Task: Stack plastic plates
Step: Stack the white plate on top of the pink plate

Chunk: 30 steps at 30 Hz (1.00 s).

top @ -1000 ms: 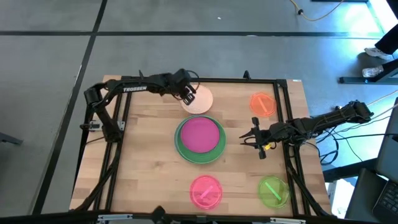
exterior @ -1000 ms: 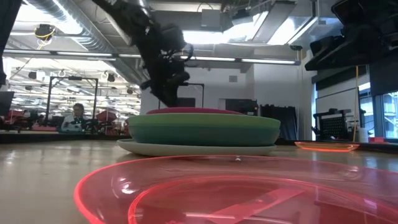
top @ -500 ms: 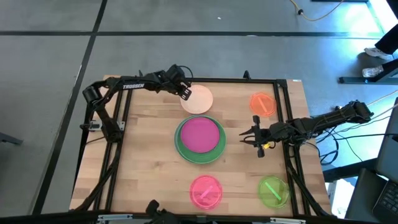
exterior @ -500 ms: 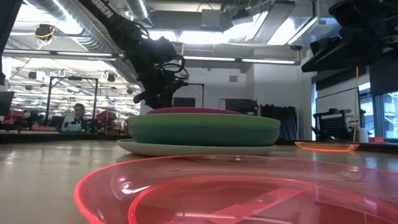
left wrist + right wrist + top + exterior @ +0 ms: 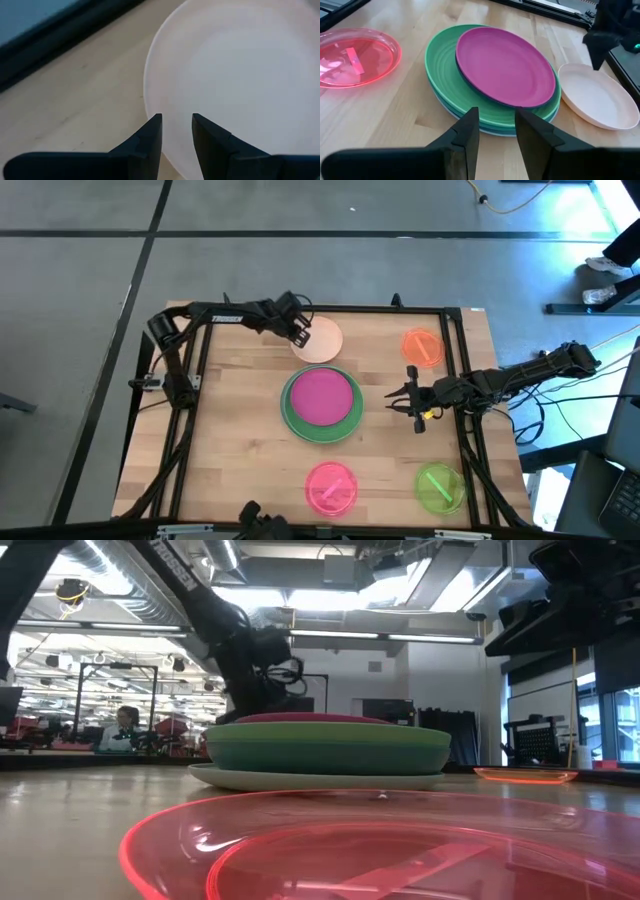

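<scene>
A stack of plates sits mid-table with a magenta plate on top, over a dark navy rim, a light green plate and paler ones at the bottom. A peach plate lies flat behind the stack. My left gripper is low at the peach plate's left rim, its fingers narrowly open. My right gripper is open and empty, right of the stack, pointing at it. My left gripper's fingers come slanting down from the table's left and stand on either side of the peach plate's left rim. I cannot tell whether they touch it. The plate lies flat on the table.
An orange plate lies at the far right, a pink plate at the near middle and a lime plate at the near right. A dark metal frame edges the table. A person sits in the room far behind the table.
My left gripper has gone down toward the peach plate's left rim; in the low view it has sunk behind the stack. The plates have kept still.
</scene>
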Available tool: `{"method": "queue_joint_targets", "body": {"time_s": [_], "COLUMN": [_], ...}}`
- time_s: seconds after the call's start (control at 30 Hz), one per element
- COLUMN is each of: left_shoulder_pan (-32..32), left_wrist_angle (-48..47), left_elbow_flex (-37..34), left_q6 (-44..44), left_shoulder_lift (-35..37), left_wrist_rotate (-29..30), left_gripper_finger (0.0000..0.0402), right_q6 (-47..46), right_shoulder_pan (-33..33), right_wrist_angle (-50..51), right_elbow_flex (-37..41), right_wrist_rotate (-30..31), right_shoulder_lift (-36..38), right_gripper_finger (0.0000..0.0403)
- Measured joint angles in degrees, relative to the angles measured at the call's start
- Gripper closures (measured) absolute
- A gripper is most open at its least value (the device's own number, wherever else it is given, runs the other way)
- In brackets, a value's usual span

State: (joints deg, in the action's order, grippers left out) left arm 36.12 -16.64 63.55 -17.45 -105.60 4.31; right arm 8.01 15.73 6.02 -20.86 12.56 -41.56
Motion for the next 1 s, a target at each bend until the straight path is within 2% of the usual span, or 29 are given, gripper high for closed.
{"method": "queue_joint_targets", "body": {"time_s": [0.27,0.57,0.8,1.0], "left_shoulder_pan": [0.0,-0.17,0.09,0.5], "left_wrist_angle": [0.66,1.16,-0.92,-1.38], "left_elbow_flex": [0.0,0.0,0.04,0.09], "left_q6": [0.0,1.27,1.25,-0.01], "left_shoulder_lift": [-2.46,-1.28,3.06,0.91], "left_wrist_rotate": [0.77,0.72,6.29,4.67], "left_gripper_finger": [0.0301,0.0301,0.0301,0.0301], "right_q6": [1.07,1.09,1.1,1.09], "right_shoulder_pan": [0.0,0.02,0.0,0.0], "right_wrist_angle": [0.11,0.11,0.07,0.08], "right_elbow_flex": [0.0,0.0,-0.02,-0.02], "right_wrist_rotate": [0.07,0.04,0.04,0.01], "right_shoulder_lift": [0.0,0.0,0.0,0.0], "right_gripper_finger": [0.0288,0.0288,0.0288,0.0288]}}
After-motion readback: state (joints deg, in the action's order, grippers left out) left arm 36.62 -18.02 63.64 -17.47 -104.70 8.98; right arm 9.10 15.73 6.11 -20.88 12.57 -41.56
